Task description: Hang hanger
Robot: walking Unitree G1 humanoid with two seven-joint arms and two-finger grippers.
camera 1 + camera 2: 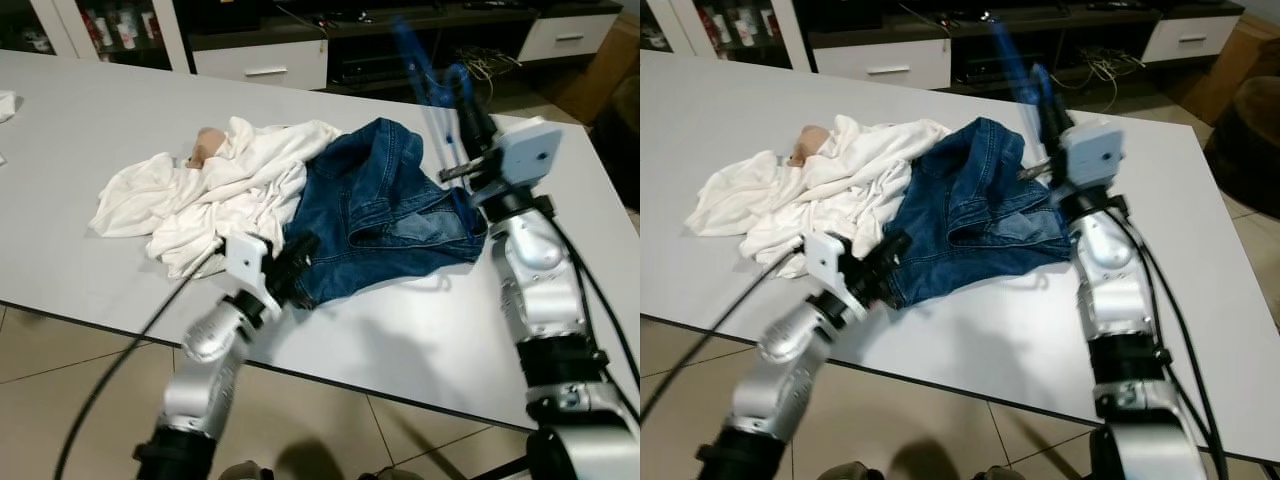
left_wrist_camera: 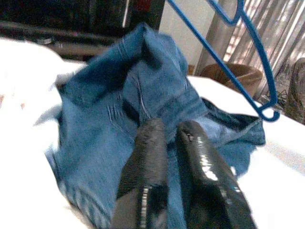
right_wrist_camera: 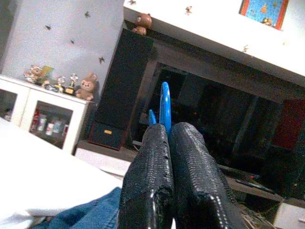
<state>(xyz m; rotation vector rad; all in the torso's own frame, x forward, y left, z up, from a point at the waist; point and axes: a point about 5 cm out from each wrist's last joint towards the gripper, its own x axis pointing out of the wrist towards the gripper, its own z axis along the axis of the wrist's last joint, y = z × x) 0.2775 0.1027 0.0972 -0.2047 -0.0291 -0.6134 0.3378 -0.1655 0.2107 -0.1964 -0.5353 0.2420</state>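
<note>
Fingers of my right gripper [image 3: 167,136] are pressed together on the blue hanger [image 1: 428,70], which stands up between the tips in the right wrist view and rises above the table's far edge, toward one o'clock in the head views. I see the right arm raised over the table at about three o'clock from the clothes, gripper pointing up and away.

My left gripper [image 2: 167,131] has its two black fingers nearly together, a thin gap between them; they lie on the near hem of the blue jeans [image 1: 385,205], but I cannot tell whether any cloth is caught between them. From the left wrist camera the hanger's wire frame and hook end show beyond the denim, well apart from these fingers.

I see the jeans crumpled at the middle of the white table [image 1: 90,130], with a heap of white garments [image 1: 215,190] touching them on the nine o'clock side. Something small and tan [image 1: 205,147] sits at the heap's eleven o'clock corner; I cannot tell what it is.

Beyond the table at twelve o'clock runs a dark media unit with white drawers [image 1: 262,62]. Plush bears [image 3: 86,86] sit on a white cabinet in the right wrist view. Tile floor [image 1: 60,350] lies under the near edge at six o'clock.
</note>
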